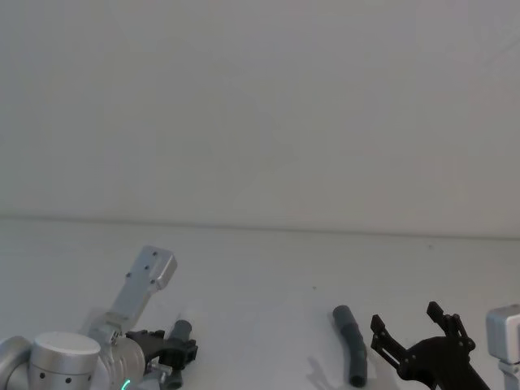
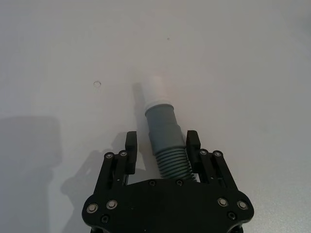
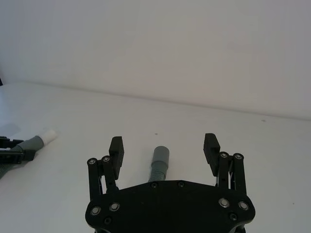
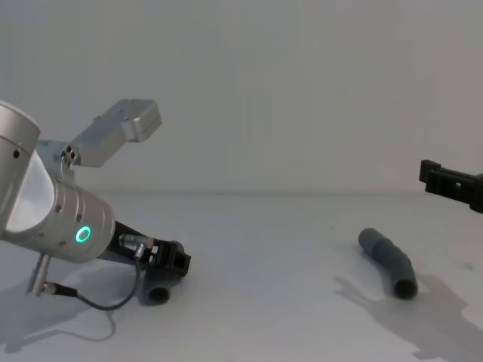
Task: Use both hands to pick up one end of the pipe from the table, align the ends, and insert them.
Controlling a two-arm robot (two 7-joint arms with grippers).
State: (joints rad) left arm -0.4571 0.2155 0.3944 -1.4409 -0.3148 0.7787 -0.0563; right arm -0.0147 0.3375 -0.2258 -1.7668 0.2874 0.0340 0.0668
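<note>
**Left gripper (image 2: pixel 162 141) astride the white-tipped hose piece (image 2: pixel 163 124), right gripper (image 3: pixel 164 144) wide open near the second hose piece (image 1: pixel 351 345)**

From where I stand, both grey pieces lie on the white table (image 1: pixel 260 276), well apart. On the robot's left, the white-tipped piece sits between the left gripper's fingers. One finger touches its corrugated side and the other leaves a small gap, so the jaws are partly open and not clamped. Its white tip (image 2: pixel 154 90) points out beyond the fingertips. On the right, the second piece lies alone, its socket cuff (image 3: pixel 160 154) pointing away from the right gripper, which hangs above the table, holding nothing
</note>
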